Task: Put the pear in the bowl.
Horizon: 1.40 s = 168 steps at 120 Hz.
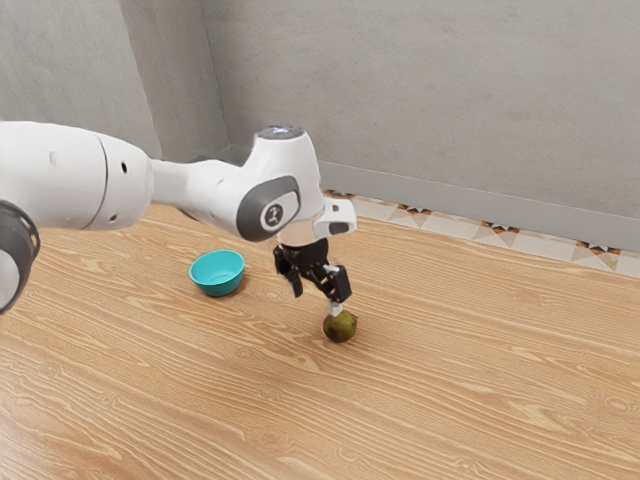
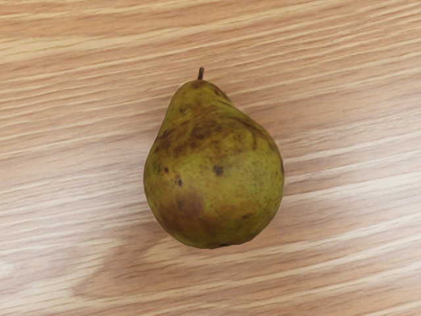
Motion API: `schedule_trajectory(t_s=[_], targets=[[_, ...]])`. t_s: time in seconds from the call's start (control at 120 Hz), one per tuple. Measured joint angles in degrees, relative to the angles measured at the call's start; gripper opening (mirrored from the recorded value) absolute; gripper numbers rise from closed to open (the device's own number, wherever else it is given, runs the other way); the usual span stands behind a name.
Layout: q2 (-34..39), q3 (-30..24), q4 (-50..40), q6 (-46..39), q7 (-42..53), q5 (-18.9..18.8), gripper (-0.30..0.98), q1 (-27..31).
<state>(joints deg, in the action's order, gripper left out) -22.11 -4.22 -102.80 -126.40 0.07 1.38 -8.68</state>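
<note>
Just below the wide-open gripper (image 1: 317,301), a pear (image 1: 340,327) (mottled green and brown), on the wooden surface (image 1: 470,400)

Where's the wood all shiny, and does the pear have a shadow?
In the wrist view, pale shine on the wood on both sides of the pear, and a soft shadow by its fat end; in the exterior view, whitish glare towards the lower left.

Beneath my hand, one pear (image 2: 214,171), green with brown mottling and dark spots, rests on its side, stem (image 2: 201,74) attached. Support surface: light wood tabletop (image 2: 348,217), streaked grain.
</note>
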Motion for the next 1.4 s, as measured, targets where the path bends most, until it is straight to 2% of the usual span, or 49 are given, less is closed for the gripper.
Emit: schedule_trajectory(t_s=[0.225,1.125,1.4], targets=[[-4.5,0.0,2.7,-0.4,-0.3,0.1,0.69,-0.6],[-14.9,0.1,11.7,-0.3,-0.6,0.0,0.69,-0.7],[-16.0,0.0,12.3,-0.2,-0.6,0.1,0.58,-0.5]])
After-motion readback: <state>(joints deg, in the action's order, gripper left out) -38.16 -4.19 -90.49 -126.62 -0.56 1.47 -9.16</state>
